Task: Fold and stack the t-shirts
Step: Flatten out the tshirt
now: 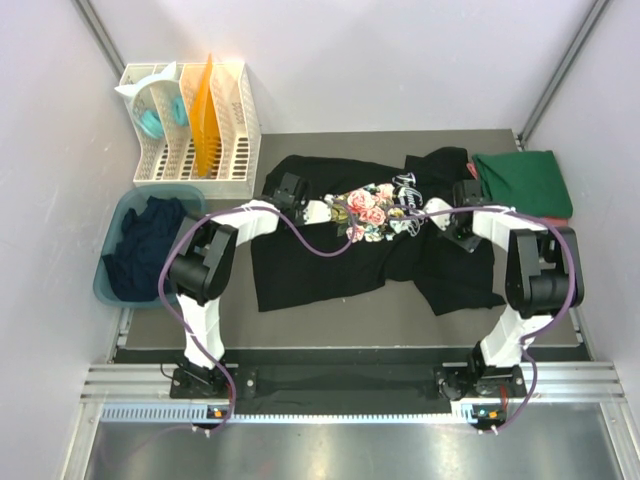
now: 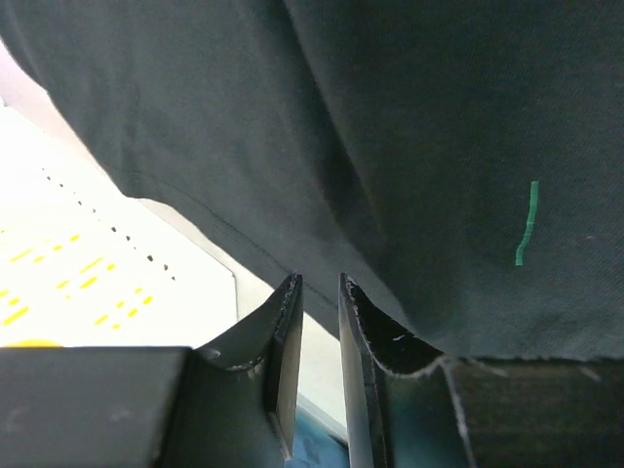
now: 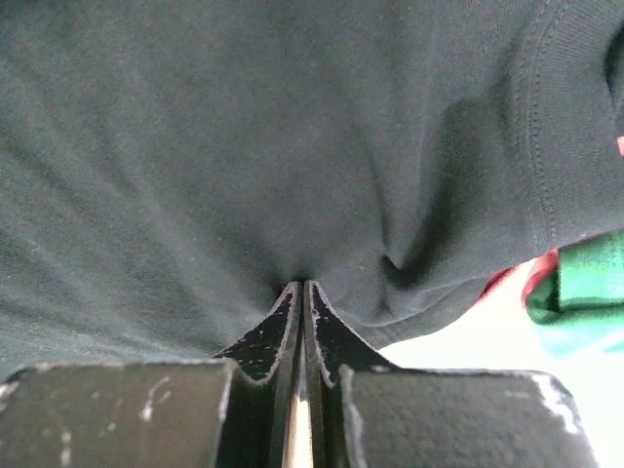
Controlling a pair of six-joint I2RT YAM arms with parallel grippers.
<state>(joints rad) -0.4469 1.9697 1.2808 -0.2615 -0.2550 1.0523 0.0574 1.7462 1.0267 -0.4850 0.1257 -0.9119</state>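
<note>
A black t-shirt (image 1: 330, 265) with a floral chest print lies spread on the dark mat, its top part bunched. My left gripper (image 1: 280, 188) is at its upper left edge. In the left wrist view the left gripper (image 2: 318, 281) stands slightly open, with the shirt's hem (image 2: 244, 244) just past the tips and nothing between the jaws. My right gripper (image 1: 466, 190) is at the shirt's upper right. In the right wrist view the right gripper (image 3: 303, 284) is shut, pinching a pucker of the black cloth (image 3: 244, 146).
A folded dark green t-shirt (image 1: 522, 180) lies at the back right on a pinkish-red one (image 3: 546, 265). A teal-blue tub (image 1: 112, 262) at the left holds a navy shirt (image 1: 145, 245). A white slotted rack (image 1: 235, 130) stands at the back left.
</note>
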